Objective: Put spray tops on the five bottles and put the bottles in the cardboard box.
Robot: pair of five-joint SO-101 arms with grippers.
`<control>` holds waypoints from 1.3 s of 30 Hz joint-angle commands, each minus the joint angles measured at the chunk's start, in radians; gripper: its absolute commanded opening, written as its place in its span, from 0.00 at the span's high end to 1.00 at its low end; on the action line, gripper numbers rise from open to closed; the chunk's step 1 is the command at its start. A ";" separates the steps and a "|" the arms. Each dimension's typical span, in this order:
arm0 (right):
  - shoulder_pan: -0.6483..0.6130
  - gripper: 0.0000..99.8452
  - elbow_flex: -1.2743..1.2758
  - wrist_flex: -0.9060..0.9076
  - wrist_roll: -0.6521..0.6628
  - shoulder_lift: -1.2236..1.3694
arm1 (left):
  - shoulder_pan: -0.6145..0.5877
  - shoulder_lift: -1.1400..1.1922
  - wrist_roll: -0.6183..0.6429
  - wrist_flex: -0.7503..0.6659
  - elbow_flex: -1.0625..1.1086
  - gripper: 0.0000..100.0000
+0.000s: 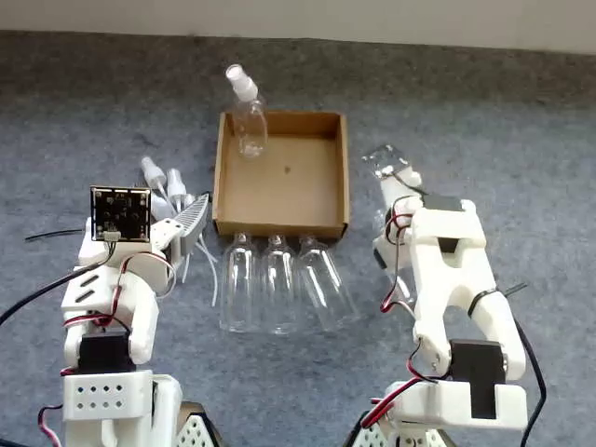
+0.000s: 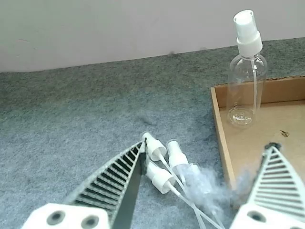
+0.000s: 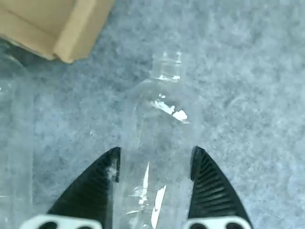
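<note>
Bottle [image 3: 157, 114] clamped between right jaws, neck beyond the tips, free for capping; left jaws wide open, empty, spray tops [image 2: 164, 160] just ahead.

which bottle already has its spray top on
The upright bottle in the cardboard box: it wears a spray top. The three lying bottles beside the box and the bottle at the right claw have bare necks.

No readable text, labels or numbers on anything.
</note>
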 commanded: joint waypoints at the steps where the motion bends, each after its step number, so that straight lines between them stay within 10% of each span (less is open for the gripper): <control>1: -0.010 0.92 -0.010 0.008 0.017 -0.041 | 0.016 -0.004 0.006 -0.012 -0.005 0.66; 15: -0.044 0.73 -0.157 0.202 -0.091 -0.042 | 0.019 -0.004 0.006 -0.014 -0.005 0.66; 39: -0.079 0.72 -0.461 0.308 -0.120 0.228 | 0.019 -0.004 0.006 -0.015 -0.005 0.66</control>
